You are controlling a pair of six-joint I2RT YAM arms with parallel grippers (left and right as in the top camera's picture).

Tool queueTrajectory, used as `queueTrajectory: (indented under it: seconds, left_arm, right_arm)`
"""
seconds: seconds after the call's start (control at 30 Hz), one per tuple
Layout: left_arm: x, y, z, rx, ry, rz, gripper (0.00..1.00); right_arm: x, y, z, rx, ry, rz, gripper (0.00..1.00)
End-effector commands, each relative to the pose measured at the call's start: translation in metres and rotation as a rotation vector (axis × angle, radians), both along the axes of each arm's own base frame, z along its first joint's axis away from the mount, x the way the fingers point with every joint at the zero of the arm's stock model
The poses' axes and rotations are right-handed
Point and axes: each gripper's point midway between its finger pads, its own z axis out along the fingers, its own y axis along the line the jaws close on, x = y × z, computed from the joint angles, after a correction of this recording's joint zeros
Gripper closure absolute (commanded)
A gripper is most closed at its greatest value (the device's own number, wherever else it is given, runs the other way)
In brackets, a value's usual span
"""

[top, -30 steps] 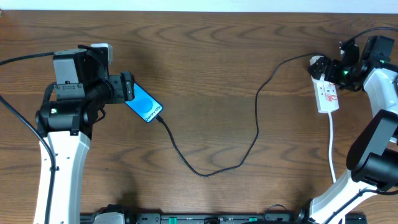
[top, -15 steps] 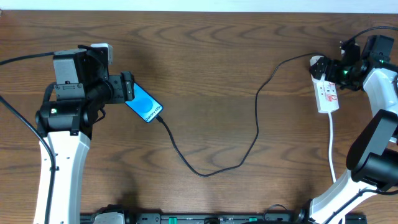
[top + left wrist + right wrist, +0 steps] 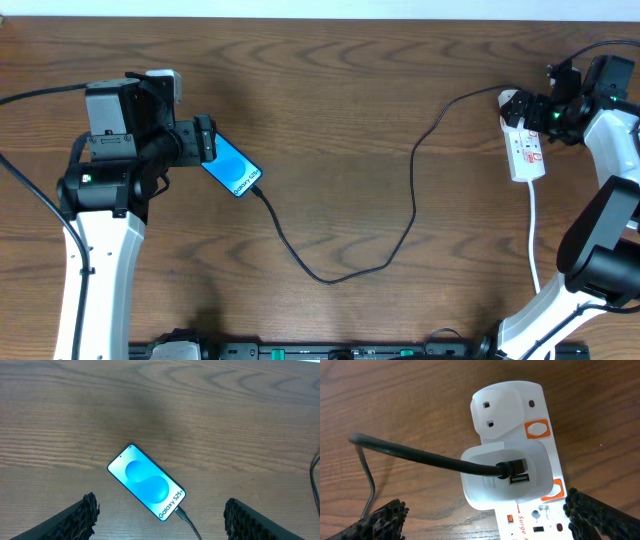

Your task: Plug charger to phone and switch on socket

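The phone (image 3: 233, 167) lies flat on the table at a slant, its blue screen (image 3: 146, 482) up. The black charger cable (image 3: 413, 200) has its plug tip (image 3: 181, 512) seated in the phone's lower end. From there it loops across to a white adapter (image 3: 490, 480) on the socket (image 3: 527, 150). My left gripper (image 3: 205, 140) hovers open by the phone's upper-left end, fingers (image 3: 82, 515) wide apart and empty. My right gripper (image 3: 537, 115) is open above the socket's rounded end (image 3: 505, 405), one finger (image 3: 600, 517) at the strip's right edge. It holds nothing.
Orange switches (image 3: 537, 429) sit along the socket's right side. The socket's white cord (image 3: 535, 230) runs toward the front edge on the right. A white box (image 3: 165, 78) sits on the left arm's wrist. Bare wood lies between the two arms.
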Motion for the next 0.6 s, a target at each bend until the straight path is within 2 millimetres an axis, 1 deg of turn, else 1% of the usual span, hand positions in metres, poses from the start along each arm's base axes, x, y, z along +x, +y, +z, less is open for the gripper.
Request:
queueTrajectory:
  seconds: [0.0,0.37,0.57]
  left_arm:
    - [0.0011,0.0015,-0.0004,0.016,0.001,-0.004,0.18]
    - [0.0011,0.0015,-0.0004,0.016,0.001,-0.004,0.18]
    - [0.0012,0.0015,-0.0003,0.016,0.001,-0.004,0.18]
  right_arm:
    - [-0.0036,0.0002,-0.0034,-0.006,0.011,0.014,0.01]
    - [-0.0053,0.0007,-0.0044,-0.004,0.019,0.014,0.01]
    - [-0.0063,-0.0033,-0.0058,-0.024,0.028,0.003,0.01]
